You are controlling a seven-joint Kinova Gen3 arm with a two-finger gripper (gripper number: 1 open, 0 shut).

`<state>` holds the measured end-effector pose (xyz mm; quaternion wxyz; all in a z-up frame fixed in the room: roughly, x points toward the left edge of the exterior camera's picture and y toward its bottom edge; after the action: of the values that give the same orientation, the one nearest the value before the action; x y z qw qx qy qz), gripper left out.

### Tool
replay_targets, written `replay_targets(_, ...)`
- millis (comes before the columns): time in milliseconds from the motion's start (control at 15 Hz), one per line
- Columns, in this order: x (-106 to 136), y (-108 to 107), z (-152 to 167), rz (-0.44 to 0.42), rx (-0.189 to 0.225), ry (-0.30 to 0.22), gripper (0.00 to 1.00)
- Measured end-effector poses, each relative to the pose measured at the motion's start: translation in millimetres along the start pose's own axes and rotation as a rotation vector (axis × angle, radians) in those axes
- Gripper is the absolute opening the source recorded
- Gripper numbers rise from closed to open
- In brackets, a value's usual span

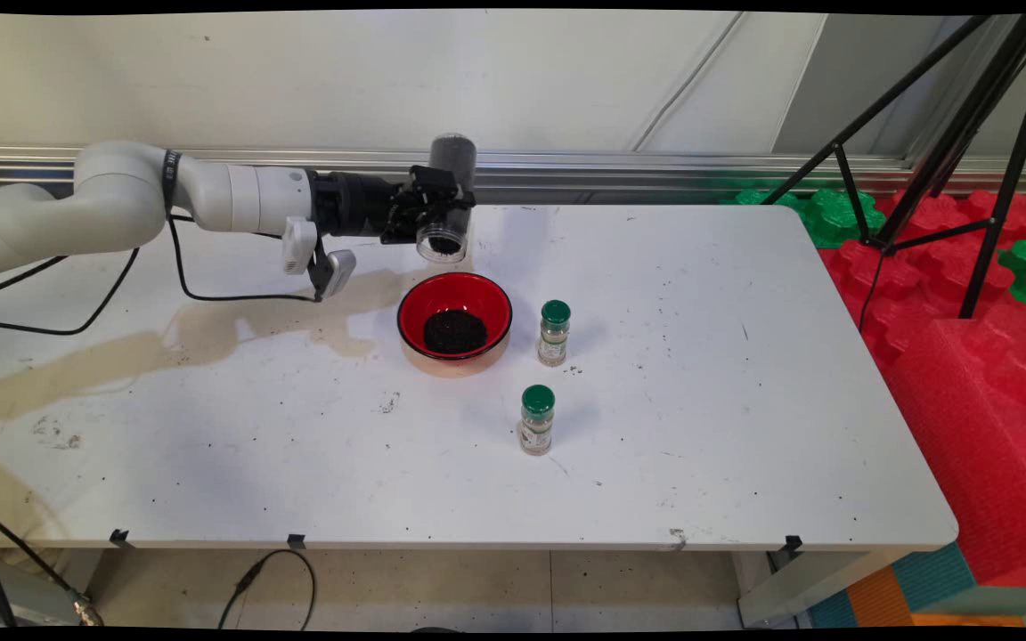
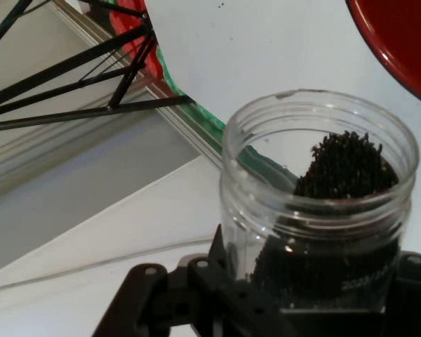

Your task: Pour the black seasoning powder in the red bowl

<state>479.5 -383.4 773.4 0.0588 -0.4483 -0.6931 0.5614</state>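
My gripper is shut on a clear plastic jar that is tipped over, its open mouth pointing down and toward the camera. Dark grains fill part of the jar, which takes up the lower right of the hand view. The jar's mouth hangs just above and behind the far rim of a red bowl with a black rim; a pile of the same dark grains lies inside it. The bowl's rim shows at the hand view's upper right.
Two small spice jars with green lids stand right of the bowl, one close to it and one nearer the table's front. A black tripod and red and green foam blocks are at the right, past the table's edge.
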Motion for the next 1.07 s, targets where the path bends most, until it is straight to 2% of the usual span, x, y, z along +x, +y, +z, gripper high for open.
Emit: replay_targets(1067,7.7,-7.9,-2.6,0.098,0.027,0.007,0.0)
